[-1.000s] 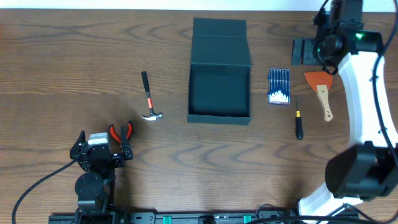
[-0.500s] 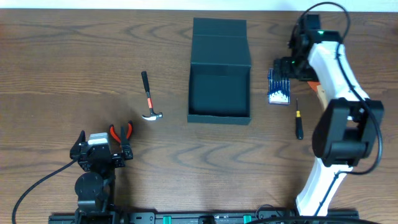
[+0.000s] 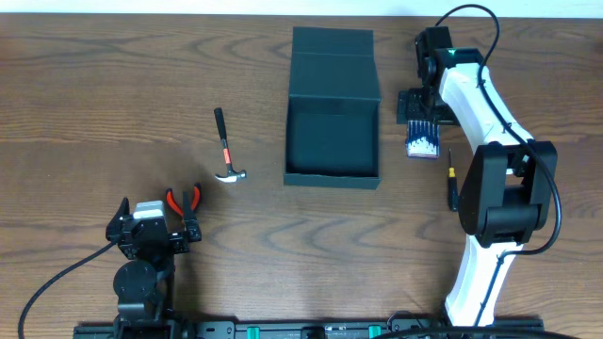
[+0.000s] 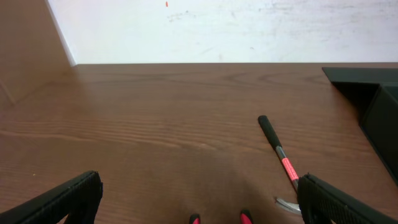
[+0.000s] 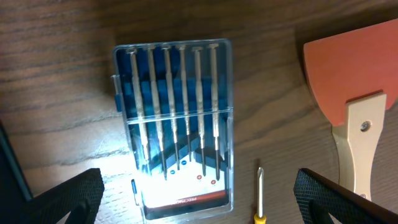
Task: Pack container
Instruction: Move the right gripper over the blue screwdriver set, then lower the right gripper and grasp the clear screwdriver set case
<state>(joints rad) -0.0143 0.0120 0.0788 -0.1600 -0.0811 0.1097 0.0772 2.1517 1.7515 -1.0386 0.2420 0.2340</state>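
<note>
The right hand (image 3: 420,104), wide open, has swung over the screwdriver-bit case (image 5: 173,124) beside the empty container (image 3: 332,141); pickup looks next.

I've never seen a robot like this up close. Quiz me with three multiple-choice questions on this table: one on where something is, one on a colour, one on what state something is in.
1. Where does the hammer lie relative to the container?
A. Inside it
B. On the table, apart from it, on the left arm's side
C. On top of its lid

2. What colour are the handles of the pliers?
A. Red
B. Green
C. Yellow

3. What state is the container in?
A. Lid shut
B. Lid open, nothing inside
C. Lid open, hammer inside

Answers:
1 B: the overhead view shows the hammer on bare wood, with a gap between it and the box.
2 A: both handles show bright red against the wood.
3 B: the flap lies folded back and the dark floor inside is bare.
</note>
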